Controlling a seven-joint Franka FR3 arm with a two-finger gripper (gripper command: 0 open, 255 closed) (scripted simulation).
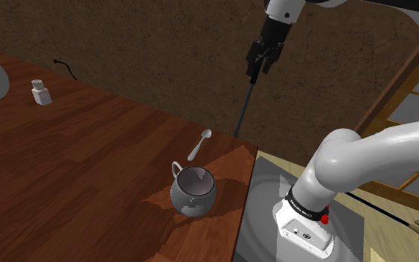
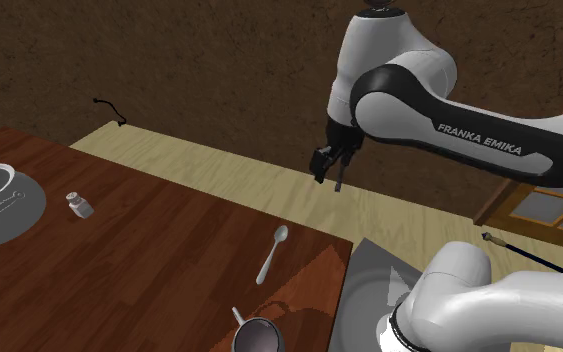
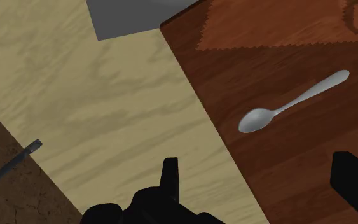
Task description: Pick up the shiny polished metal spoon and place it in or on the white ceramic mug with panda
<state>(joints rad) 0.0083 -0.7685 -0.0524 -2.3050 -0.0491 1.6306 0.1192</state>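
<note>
My fingers [image 3: 170, 179] are spread wide over the spoon [image 3: 295, 102] ahead, probably light, stiff and slippery, so I'd pinch mid-handle.

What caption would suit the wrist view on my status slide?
Open gripper poised over the edge of the dark wooden table, the silver spoon lying untouched beyond its fingertips.
</note>
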